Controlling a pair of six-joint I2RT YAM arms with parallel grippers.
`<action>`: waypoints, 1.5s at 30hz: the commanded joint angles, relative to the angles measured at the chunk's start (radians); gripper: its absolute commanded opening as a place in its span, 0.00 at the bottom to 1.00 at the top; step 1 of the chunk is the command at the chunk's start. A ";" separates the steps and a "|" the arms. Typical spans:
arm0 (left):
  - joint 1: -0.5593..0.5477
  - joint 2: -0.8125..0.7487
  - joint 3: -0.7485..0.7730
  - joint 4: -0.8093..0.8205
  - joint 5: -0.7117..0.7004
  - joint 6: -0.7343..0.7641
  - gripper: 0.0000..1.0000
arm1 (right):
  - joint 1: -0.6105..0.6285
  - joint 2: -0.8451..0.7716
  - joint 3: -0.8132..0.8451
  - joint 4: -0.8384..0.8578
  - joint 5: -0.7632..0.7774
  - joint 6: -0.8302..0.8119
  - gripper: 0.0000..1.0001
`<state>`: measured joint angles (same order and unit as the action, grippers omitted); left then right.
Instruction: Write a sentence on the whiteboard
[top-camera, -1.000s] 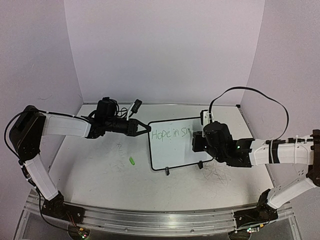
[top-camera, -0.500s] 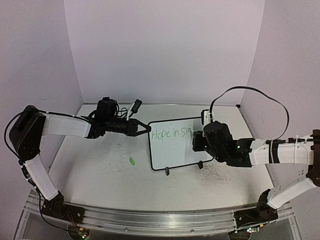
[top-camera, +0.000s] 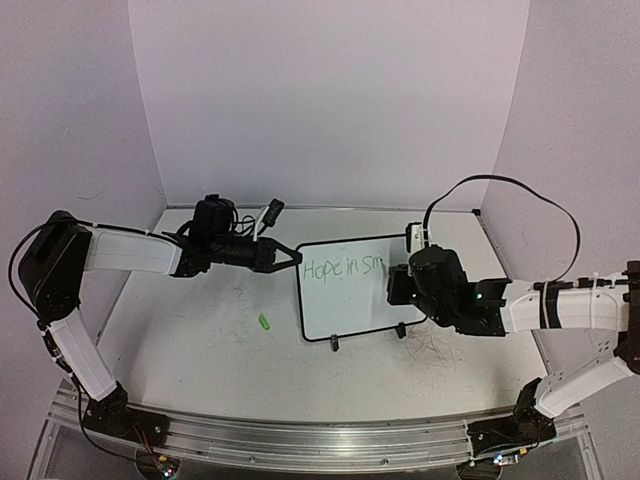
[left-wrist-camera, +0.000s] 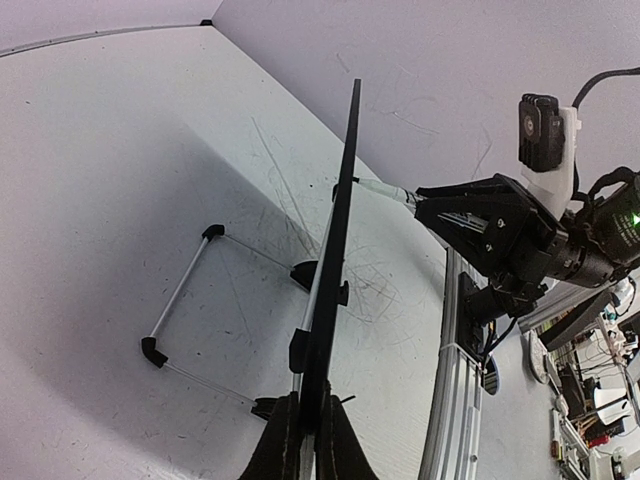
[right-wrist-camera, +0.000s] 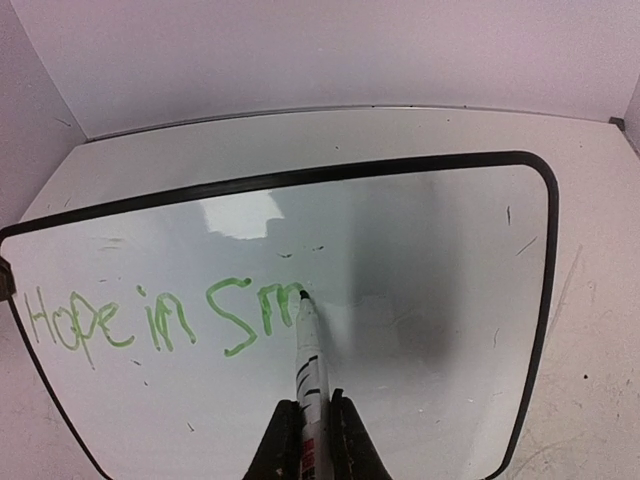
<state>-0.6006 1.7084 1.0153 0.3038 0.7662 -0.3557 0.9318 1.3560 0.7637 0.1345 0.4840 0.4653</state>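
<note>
Green sentence (right-wrist-camera: 165, 322) stops at marker (right-wrist-camera: 308, 362); whiteboard (right-wrist-camera: 440, 260) bare rightward; left jaws clamp edge.

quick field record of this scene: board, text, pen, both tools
whiteboard: propped up on its stand on the table
lettering: green, one line, reads "Hope in Sm"
marker: tip on the board at the end of the "m"
right tool: shut on the marker
left tool: shut on the whiteboard's left edge
loose item: small green piece on the table, left of the board, possibly a cap
</note>
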 joint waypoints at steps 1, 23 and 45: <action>0.007 -0.051 -0.002 0.027 0.006 0.008 0.00 | -0.007 -0.020 -0.023 -0.025 -0.012 0.029 0.00; 0.007 -0.053 -0.004 0.027 0.003 0.009 0.00 | 0.007 -0.007 -0.028 -0.048 -0.017 0.048 0.00; 0.007 -0.057 -0.006 0.027 -0.003 0.013 0.00 | 0.004 -0.086 -0.016 -0.052 -0.007 0.001 0.00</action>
<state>-0.6006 1.7084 1.0119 0.3042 0.7654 -0.3553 0.9386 1.3360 0.7275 0.1025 0.4540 0.5008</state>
